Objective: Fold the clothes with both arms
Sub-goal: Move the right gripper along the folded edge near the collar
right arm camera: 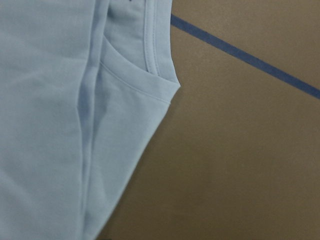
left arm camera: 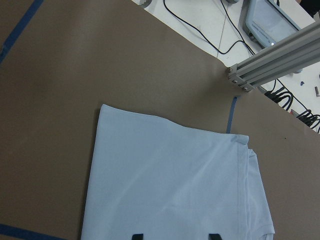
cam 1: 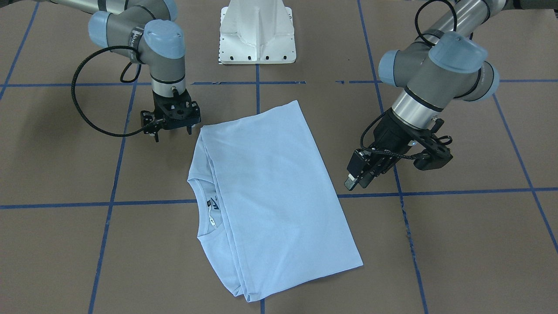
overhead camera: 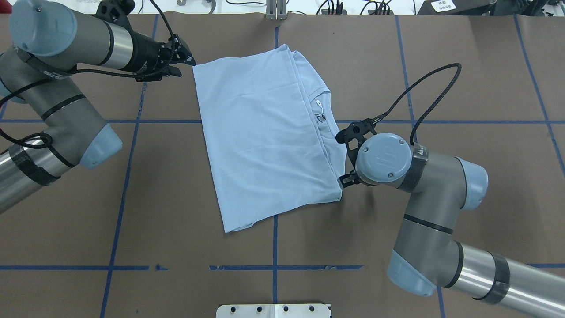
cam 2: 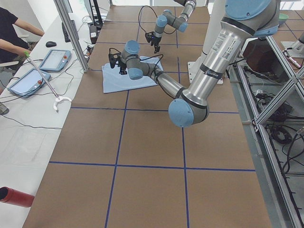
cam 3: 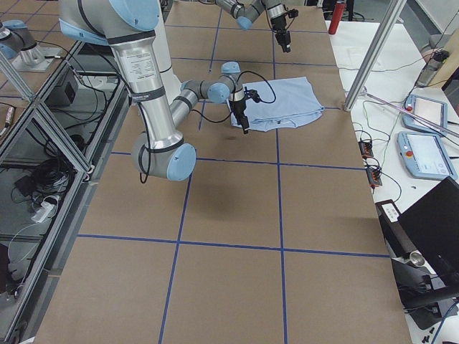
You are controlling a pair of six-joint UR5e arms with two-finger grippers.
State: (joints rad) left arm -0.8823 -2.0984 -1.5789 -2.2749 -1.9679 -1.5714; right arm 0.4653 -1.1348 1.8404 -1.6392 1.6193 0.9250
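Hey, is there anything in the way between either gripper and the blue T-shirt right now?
Nothing visible. The left gripper hangs by the far corner of the T-shirt, and the right gripper is beside its collar-side edge. Only bare table lies between.

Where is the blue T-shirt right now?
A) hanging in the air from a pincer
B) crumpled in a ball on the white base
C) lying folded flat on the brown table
C: the blue T-shirt lies flat and folded on the brown table, with its collar showing at one edge.
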